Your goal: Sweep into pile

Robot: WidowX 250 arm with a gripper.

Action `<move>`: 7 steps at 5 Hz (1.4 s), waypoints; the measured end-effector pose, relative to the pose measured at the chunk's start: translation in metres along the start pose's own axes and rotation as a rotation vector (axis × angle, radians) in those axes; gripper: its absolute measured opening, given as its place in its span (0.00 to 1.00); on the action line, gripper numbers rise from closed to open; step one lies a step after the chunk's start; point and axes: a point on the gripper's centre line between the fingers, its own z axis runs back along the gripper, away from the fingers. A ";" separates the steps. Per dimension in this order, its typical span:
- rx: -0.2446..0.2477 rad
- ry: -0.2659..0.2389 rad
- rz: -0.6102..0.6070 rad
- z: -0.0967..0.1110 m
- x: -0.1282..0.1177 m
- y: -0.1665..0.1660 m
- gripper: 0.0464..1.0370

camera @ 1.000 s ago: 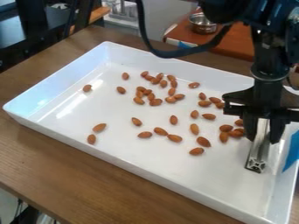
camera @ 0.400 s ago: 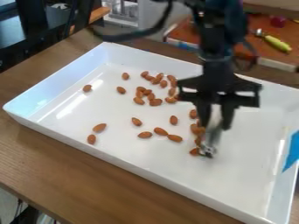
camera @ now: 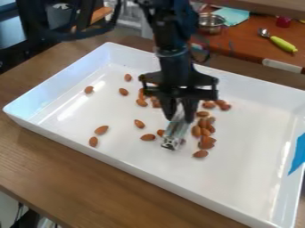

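Observation:
My gripper (camera: 180, 116) is over the middle of the white tray (camera: 238, 169), shut on a metal bar (camera: 175, 132) that slants down to the tray floor. Right beside the bar, several almonds (camera: 205, 140) lie bunched in an upright band. Two single almonds (camera: 102, 130) sit close together at the lower left, and others (camera: 123, 91) are scattered at the upper left. A few almonds lie just left of the bar's lower end. Behind the gripper, part of another group (camera: 142, 102) is hidden.
The tray's high walls surround the almonds, with blue tape (camera: 298, 154) on the right wall. Behind stands a reddish table (camera: 250, 42) with a metal pot (camera: 211, 23) and a green-handled utensil (camera: 283, 44).
The gripper and bar have moved left across the tray from its right side. Almonds once spread at the right now lie in a tighter band near the middle.

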 end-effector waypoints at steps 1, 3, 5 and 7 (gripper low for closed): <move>0.018 -0.024 -0.027 0.001 -0.004 0.017 0.28; -0.014 -0.022 0.000 0.034 -0.009 0.058 0.28; -0.185 -0.057 0.051 0.080 0.004 0.021 0.28; -0.175 -0.045 0.047 0.056 0.008 -0.045 0.28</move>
